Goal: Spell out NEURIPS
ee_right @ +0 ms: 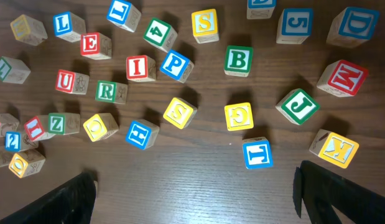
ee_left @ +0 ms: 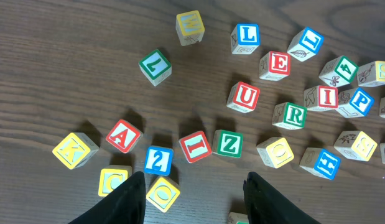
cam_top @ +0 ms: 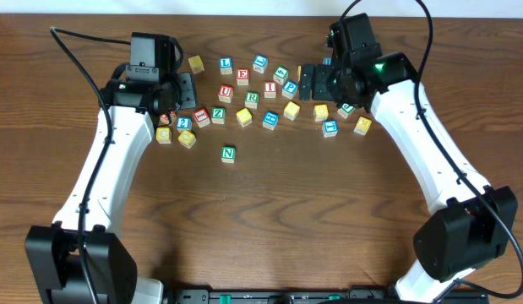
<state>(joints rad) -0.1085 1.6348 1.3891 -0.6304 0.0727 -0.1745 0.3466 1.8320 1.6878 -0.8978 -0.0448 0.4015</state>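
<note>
E cube (ee_right: 91,43), U cube (ee_right: 66,81), R cube (ee_right: 106,91), I cube (ee_right: 137,67), P cube (ee_right: 174,63), N cube (cam_top: 228,154)

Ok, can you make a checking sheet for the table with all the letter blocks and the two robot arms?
Surface: brown wooden table, no spills or marks seen.
Job's things: green N sits alone, apart from the pile; red E, red U, green R, red I, blue P and yellow S lie loose in the pile; word not yet spelled.
Clutter: other letter cubes mixed in, such as green Z, green B, red M.
Grippers: left gripper open, empty; right gripper wide open, empty.
Cables: black cables loop off both arms, clear of the cubes.
Surroundings: nothing seen.
</note>
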